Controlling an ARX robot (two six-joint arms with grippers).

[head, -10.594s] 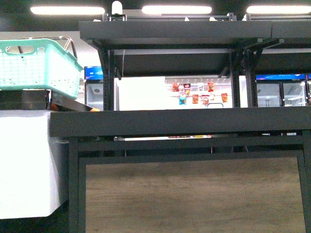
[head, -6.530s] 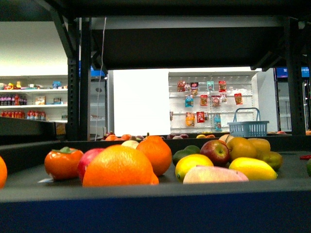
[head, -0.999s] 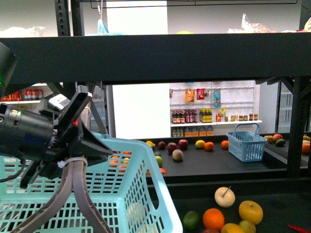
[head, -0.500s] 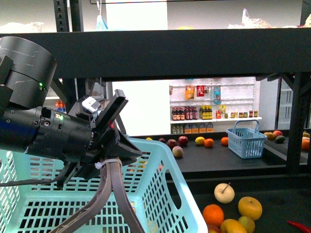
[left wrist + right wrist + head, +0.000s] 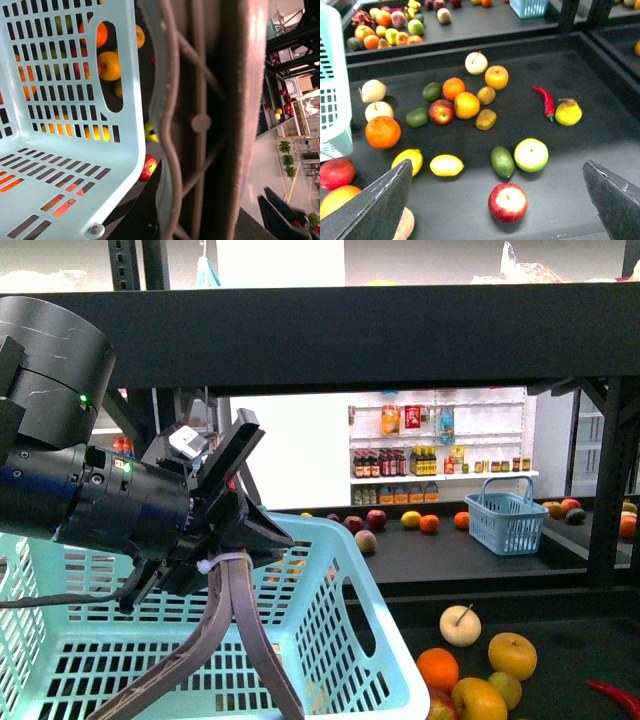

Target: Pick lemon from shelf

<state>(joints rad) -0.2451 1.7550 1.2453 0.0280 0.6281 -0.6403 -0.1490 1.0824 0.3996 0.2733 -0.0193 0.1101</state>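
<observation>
The lemon (image 5: 446, 165) is a bright yellow oval lying on the black shelf deck (image 5: 600, 145), with a second yellow oval fruit (image 5: 407, 161) beside it. My right gripper (image 5: 497, 167) hovers above the deck with its jaws wide open and empty; the lemon sits near its one finger (image 5: 380, 200). My left gripper (image 5: 222, 540) is shut on the grey handle (image 5: 200, 120) of the pale turquoise basket (image 5: 330, 640), which it holds up in front of the shelf. The front view does not clearly show the lemon.
Around the lemon lie a red apple (image 5: 507, 202), a green oval fruit (image 5: 502, 161), a green-yellow apple (image 5: 531, 155), oranges (image 5: 383, 132) and a red chili (image 5: 545, 101). A blue basket (image 5: 507, 522) stands on the farther deck. An upper deck (image 5: 400, 340) and a post (image 5: 610, 490) frame the opening.
The left arm with the basket has swung right and further into the front view. Over the earlier frames the view rose past the decks. The front view shifted slightly.
</observation>
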